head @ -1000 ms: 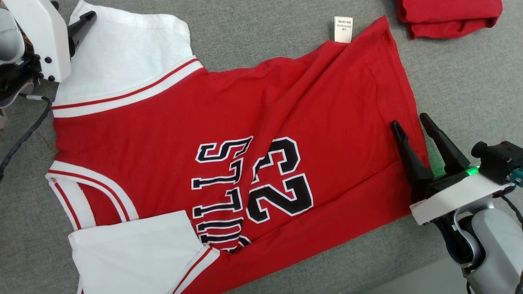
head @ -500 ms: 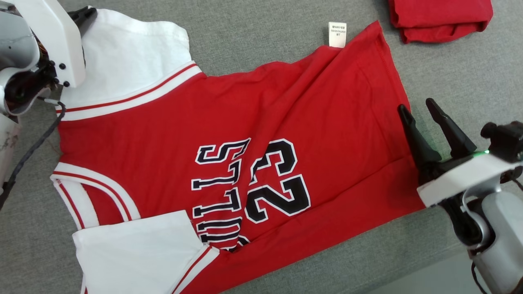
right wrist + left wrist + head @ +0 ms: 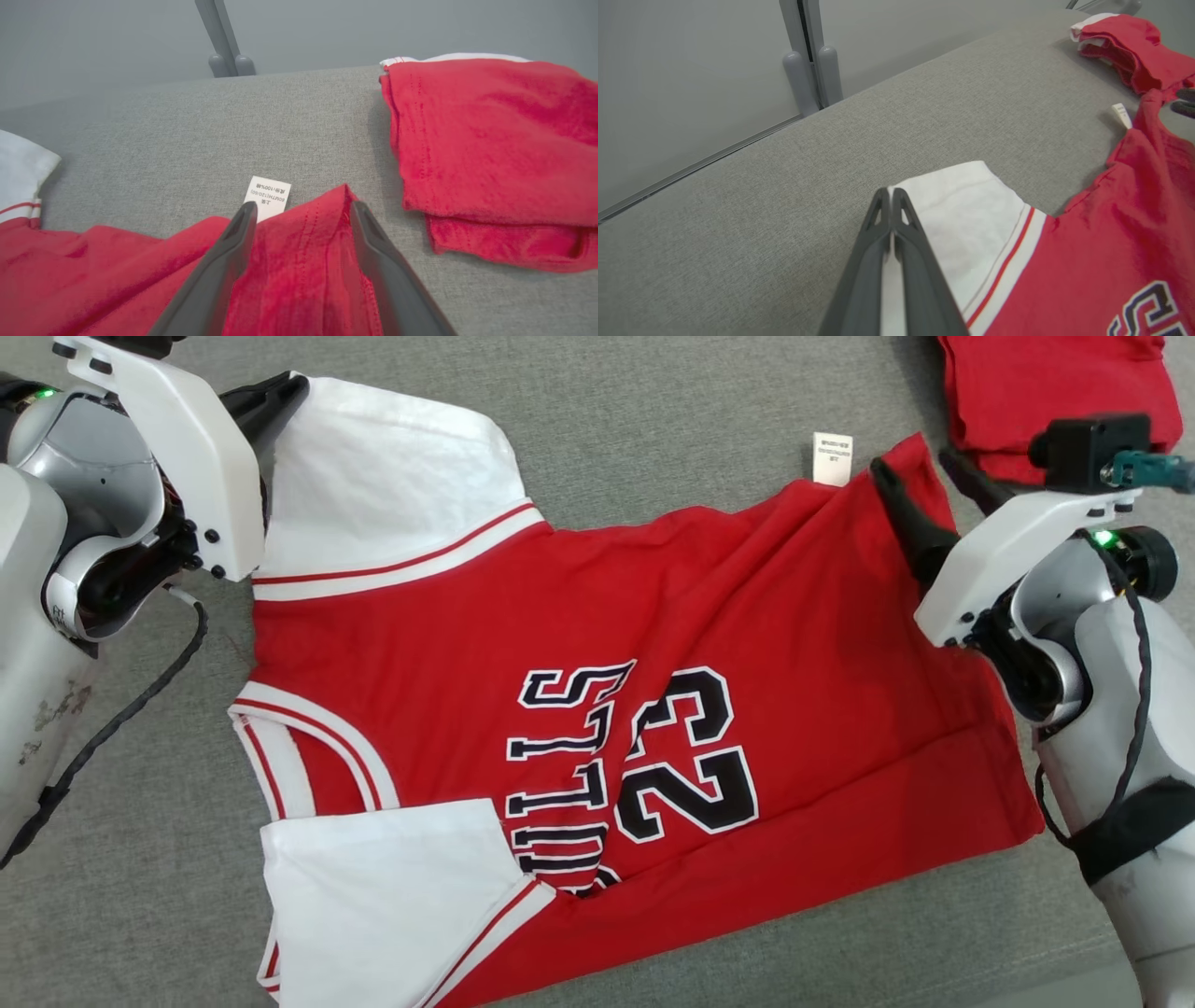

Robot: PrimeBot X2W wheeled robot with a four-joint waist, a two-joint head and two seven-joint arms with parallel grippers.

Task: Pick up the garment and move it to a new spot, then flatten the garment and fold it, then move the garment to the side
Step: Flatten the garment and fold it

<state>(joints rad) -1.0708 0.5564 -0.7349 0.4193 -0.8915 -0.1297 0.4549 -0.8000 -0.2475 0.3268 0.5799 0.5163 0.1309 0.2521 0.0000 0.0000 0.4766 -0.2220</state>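
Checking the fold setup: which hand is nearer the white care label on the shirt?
Right. The right hand is open over the shirt corner right beside the label; the left hand is shut on the white sleeve at the other end.

left end effector (image 3: 890,193) — fingers pressed together | right end effector (image 3: 302,207) — fingers spread

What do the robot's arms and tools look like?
The left arm and right arm are pale grey with white wrist plates and black cables. The left tool and right tool each have two long, dark fingers. A green light glows at the right wrist.
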